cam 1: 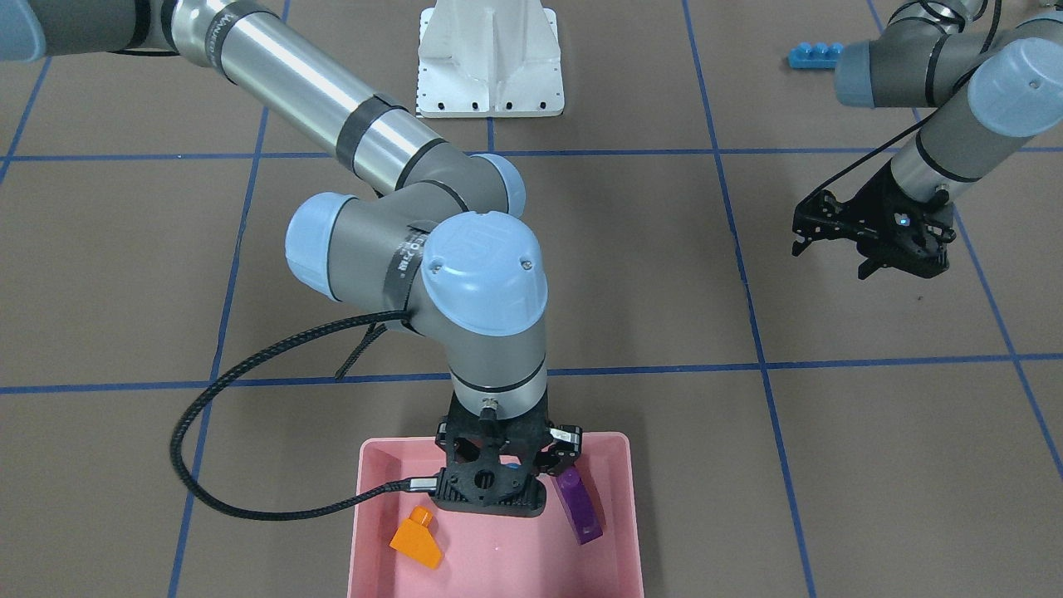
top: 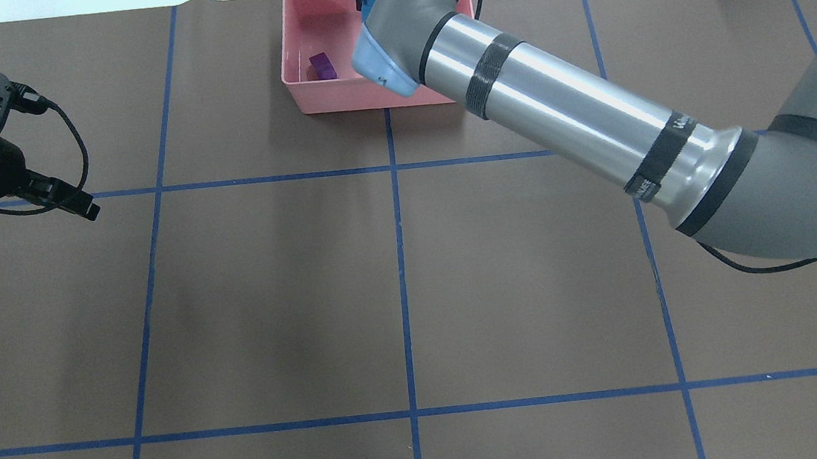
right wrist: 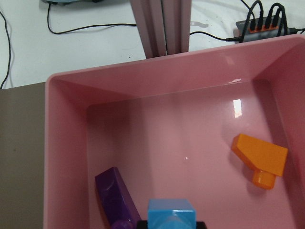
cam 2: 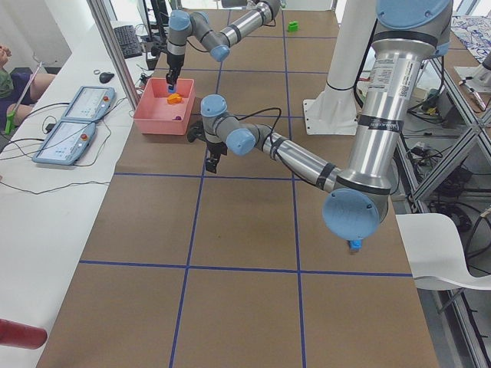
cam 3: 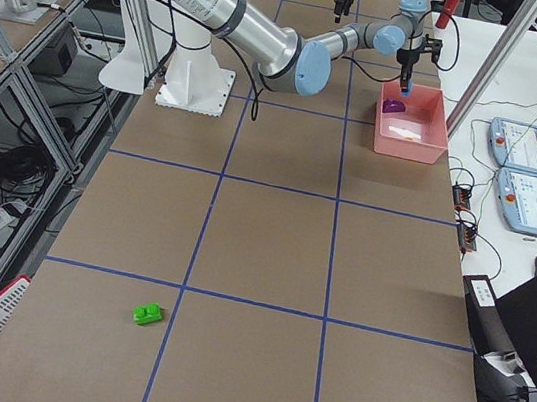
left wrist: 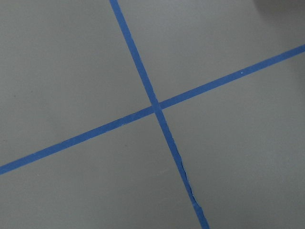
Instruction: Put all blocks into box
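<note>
The right gripper (cam 1: 511,472) is clamping the small blue cube (right wrist: 170,212) above the pink box (cam 1: 490,556), where the orange block (right wrist: 259,155) and purple block (right wrist: 114,191) are lying. The left gripper (cam 1: 830,259) is gaping wide.

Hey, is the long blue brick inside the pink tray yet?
No, the long blue brick lies on the brown table, far from the pink tray.

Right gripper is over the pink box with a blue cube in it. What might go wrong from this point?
1. The small blue cube in the right gripper hangs close to the purple brick. Dropped here, it may strike that brick and bounce, probably staying inside the pink box.
2. The long blue brick lies outside the box, close by the left arm, which might knock it.
</note>
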